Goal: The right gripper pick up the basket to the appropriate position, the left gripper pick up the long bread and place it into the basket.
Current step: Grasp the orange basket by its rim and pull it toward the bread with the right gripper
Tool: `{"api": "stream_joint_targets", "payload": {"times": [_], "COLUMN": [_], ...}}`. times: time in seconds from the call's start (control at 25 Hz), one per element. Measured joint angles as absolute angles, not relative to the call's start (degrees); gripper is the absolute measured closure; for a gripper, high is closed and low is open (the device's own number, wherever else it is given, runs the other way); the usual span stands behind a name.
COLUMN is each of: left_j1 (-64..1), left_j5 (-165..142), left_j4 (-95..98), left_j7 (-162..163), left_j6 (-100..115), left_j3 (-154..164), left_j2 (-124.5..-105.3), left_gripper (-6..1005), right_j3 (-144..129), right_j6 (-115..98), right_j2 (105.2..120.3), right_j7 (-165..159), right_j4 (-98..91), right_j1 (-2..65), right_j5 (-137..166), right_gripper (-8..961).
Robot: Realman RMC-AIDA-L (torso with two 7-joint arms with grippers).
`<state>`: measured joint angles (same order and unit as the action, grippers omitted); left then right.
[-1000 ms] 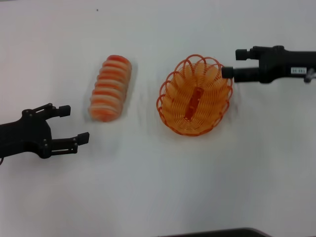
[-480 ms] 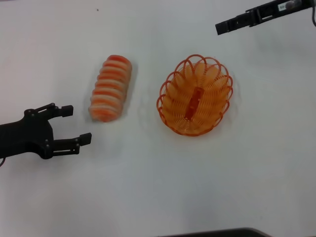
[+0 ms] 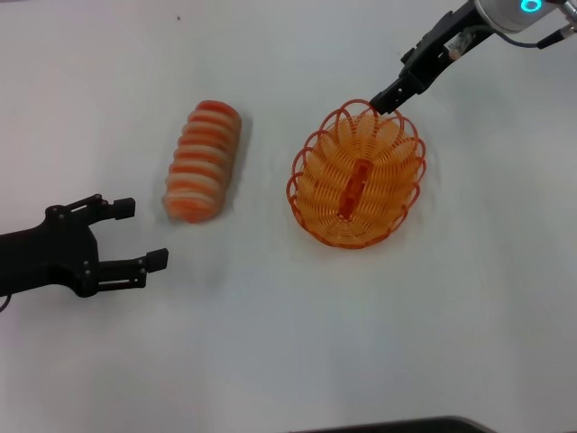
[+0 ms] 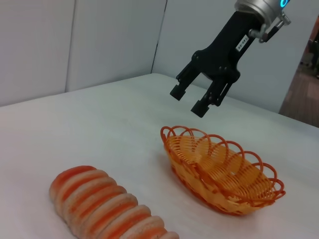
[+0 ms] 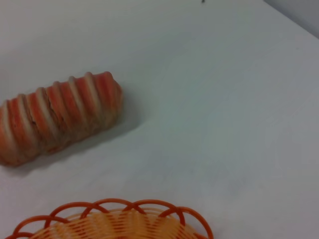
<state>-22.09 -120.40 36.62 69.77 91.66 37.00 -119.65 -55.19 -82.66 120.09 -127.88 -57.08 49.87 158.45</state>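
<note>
Head view: the white table [image 3: 297, 343] is carrying two objects side by side. The long bread [image 3: 203, 161], an oblong toy loaf striped orange-red and cream, is lying on the robot's left half of the surface. The basket [image 3: 356, 175], an oval orange wire piece with a looped rim and a solid orange bar in its base, is sitting to the right of the loaf and well apart from it; it is holding nothing.

The right gripper [image 3: 386, 97] is reaching in from the far right corner on a silver arm with a blue ring light, its black tip hanging just over the far end of the basket rim. In the left wrist view the right gripper [image 4: 191, 99] is seen above the basket [image 4: 219, 172], clear of the wire, with its two fingers spread moderately apart and nothing between them.

The left gripper [image 3: 135, 234] is waiting low on the left side, near the close end of the bread but not touching it; its fingers are standing wide apart and grasping nothing.

Right wrist view: the long bread [image 5: 57, 117] is resting on the table beyond the scalloped rim of the basket [image 5: 112, 219].
</note>
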Motion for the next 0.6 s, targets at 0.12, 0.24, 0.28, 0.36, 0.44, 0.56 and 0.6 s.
{"api": "stream_joint_targets", "payload": {"times": [0.12, 0.24, 0.28, 0.36, 0.44, 0.56, 0.6], "left_j1": [-21.93, -21.66, -21.62, -21.64, -21.79, -21.82, -21.80], "left_j5": [-120.41, -120.41, -120.43, -120.43, -120.43, -120.29, -120.20], "left_j4": [36.54, 36.50, 36.40, 36.31, 36.47, 36.71, 36.67], "left_j7": [69.68, 69.54, 69.30, 68.95, 68.81, 68.81, 68.80], "left_j6": [91.68, 91.76, 91.76, 91.66, 91.53, 91.65, 91.67], "left_j3": [37.00, 37.00, 37.01, 36.99, 36.99, 36.93, 36.90], "left_j2": [-119.82, -120.00, -120.05, -120.16, -120.48, -120.83, -120.83], "left_gripper": [64, 64, 64, 64, 64, 64, 64], "right_j3": [-57.19, -57.55, -57.59, -57.78, -58.34, -60.00, -60.58], "right_j6": [-80.29, -78.59, -77.65, -75.34, -72.95, -71.68, -71.48], "right_j2": [120.10, 120.03, 119.96, 119.83, 119.75, 119.95, 120.00], "right_j7": [-127.89, -127.86, -127.75, -127.31, -126.67, -126.40, -126.57], "right_j4": [-55.89, -53.20, -51.83, -49.17, -47.05, -46.00, -45.52], "right_j1": [49.49, 49.43, 49.58, 50.01, 50.31, 50.29, 50.34], "right_j5": [158.48, 158.36, 158.31, 158.26, 158.25, 158.24, 158.16], "right_gripper": [133, 137, 138, 141, 144, 149, 150]}}
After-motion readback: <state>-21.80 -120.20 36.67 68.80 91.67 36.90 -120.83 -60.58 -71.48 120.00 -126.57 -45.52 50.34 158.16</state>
